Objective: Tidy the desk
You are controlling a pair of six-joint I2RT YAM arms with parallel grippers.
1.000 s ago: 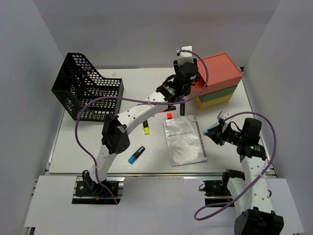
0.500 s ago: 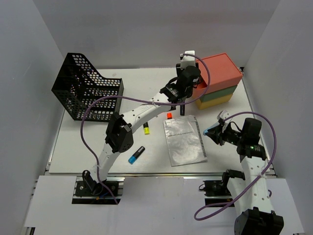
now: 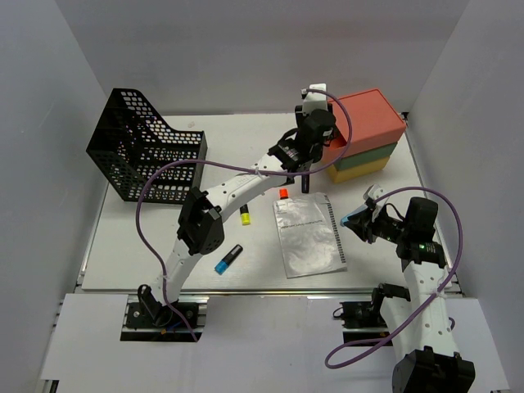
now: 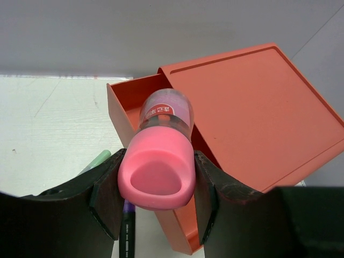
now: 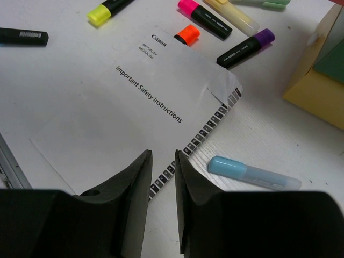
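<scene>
The desk [image 3: 131, 246] is a white tabletop strewn with markers. My left gripper [image 4: 157, 188] is shut on a pink-capped tube [image 4: 160, 166], held just above the pulled-out coral top drawer [image 4: 126, 107] of the stacked drawer box [image 3: 364, 135]. In the top view, the left gripper [image 3: 313, 131] is at the box's left side. My right gripper [image 5: 164, 156] hovers low over the right edge of a white safety leaflet [image 5: 129, 113]. Its jaws stand a narrow gap apart with nothing between them. A light blue pen [image 5: 252, 173] lies just right of it.
A black mesh basket [image 3: 143, 147] stands at the back left. Yellow [image 3: 245, 215] and blue [image 3: 228, 259] markers lie left of the leaflet [image 3: 308, 235], an orange one [image 3: 284, 194] at its top. Purple [image 5: 246, 48], pink [image 5: 207, 16] and black [image 5: 24, 36] markers lie nearby.
The left gripper shifted a little right toward the drawer box with the pink-capped tube, then held still. The right arm has not moved.
</scene>
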